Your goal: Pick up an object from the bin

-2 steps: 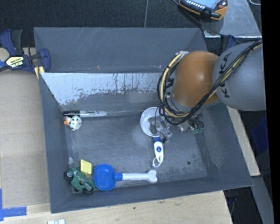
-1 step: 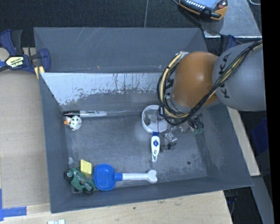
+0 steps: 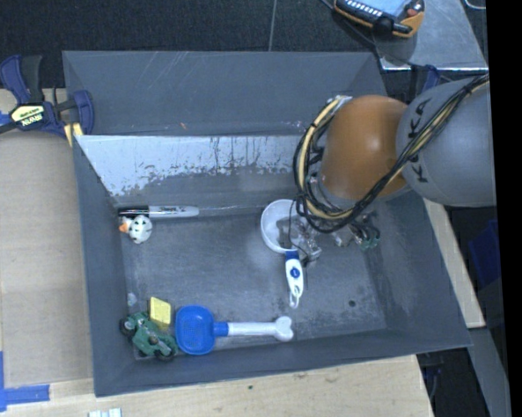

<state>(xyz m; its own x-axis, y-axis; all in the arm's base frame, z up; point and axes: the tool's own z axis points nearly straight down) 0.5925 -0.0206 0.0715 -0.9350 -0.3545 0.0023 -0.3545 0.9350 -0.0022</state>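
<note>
My gripper (image 3: pixel 302 242) hangs low in the right middle of the bin, under the arm's orange cover. Just below it lies the white and blue handle of a scoop, its upper end right at the gripper's tip. The scoop's white round cup (image 3: pixel 273 224) lies against the gripper's left side, partly hidden by it. Whether the gripper touches either one I cannot tell.
Along the front wall lies a blue round scoop with a white handle (image 3: pixel 217 330). A yellow block (image 3: pixel 160 311) and a green toy (image 3: pixel 149 337) sit in the front left corner. A small white ball figure (image 3: pixel 138 227) and a pen (image 3: pixel 167 212) lie at the back left.
</note>
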